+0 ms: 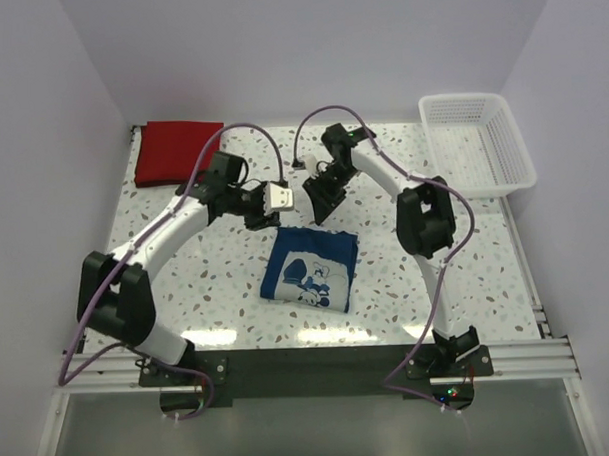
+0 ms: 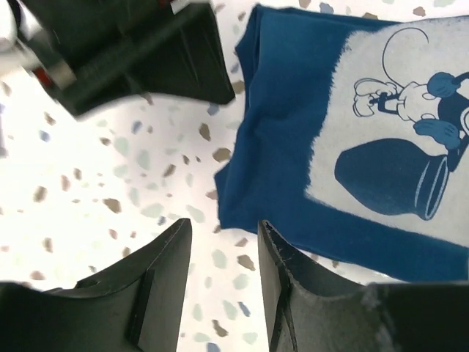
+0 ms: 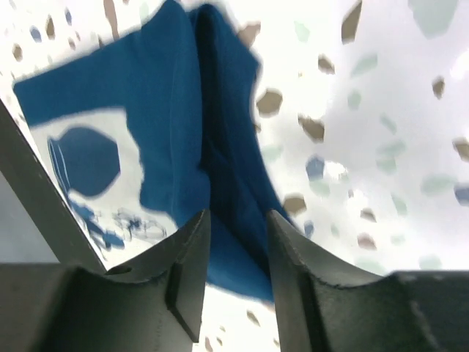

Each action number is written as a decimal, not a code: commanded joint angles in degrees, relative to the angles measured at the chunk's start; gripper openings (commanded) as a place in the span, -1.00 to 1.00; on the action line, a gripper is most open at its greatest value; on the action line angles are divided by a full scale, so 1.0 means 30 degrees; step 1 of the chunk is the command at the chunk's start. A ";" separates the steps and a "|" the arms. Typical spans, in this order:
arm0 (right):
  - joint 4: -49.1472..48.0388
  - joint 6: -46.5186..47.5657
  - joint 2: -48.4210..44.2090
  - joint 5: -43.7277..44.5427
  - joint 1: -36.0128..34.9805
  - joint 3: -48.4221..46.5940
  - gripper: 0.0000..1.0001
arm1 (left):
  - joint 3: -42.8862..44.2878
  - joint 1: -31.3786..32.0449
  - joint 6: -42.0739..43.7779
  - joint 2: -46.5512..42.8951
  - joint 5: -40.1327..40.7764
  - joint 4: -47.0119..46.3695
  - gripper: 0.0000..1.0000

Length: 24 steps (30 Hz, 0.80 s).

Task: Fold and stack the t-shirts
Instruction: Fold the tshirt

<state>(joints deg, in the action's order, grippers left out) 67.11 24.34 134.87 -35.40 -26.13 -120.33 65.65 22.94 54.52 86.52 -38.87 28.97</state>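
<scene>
Left arm, right arm arched inward, left fingers, right fingers parted, empty

The blue shirt carries a white patch printed with a blue cartoon mouse and vase. The red shirt is plain. The worktop is white (speckled brown, blue and green); the lattice basket white.

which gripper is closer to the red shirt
Left. The left gripper hangs right of the red shirt, toward the near side; the right gripper is farther right, beyond the left one.
</scene>
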 commanded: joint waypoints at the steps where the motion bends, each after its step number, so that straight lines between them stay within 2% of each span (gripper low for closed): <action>1: 0.2733 0.1583 -0.1859 0.1689 0.0418 -0.0614 -0.17 | 0.2195 -0.1081 -0.0712 0.2875 -0.2830 0.4577 -0.06; 5: 0.3293 0.3132 -0.2445 0.1867 0.0858 0.1402 -0.14 | 0.6084 -0.1932 -0.0507 0.6193 -0.3595 0.7126 0.02; 13: 0.1917 0.4221 -0.3062 0.2277 0.0917 0.4192 -0.13 | 0.9810 -0.2080 -0.0392 1.0326 -0.3566 0.7947 0.05; 24: 0.1712 0.4632 -0.2183 0.2364 0.0946 0.4457 -0.16 | 1.0344 -0.1904 -0.0069 1.2087 -0.3478 0.8536 0.05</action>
<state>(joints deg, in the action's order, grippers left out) 73.01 36.69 128.25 -29.28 -23.24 -107.33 95.09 16.91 53.17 122.43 -47.35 53.12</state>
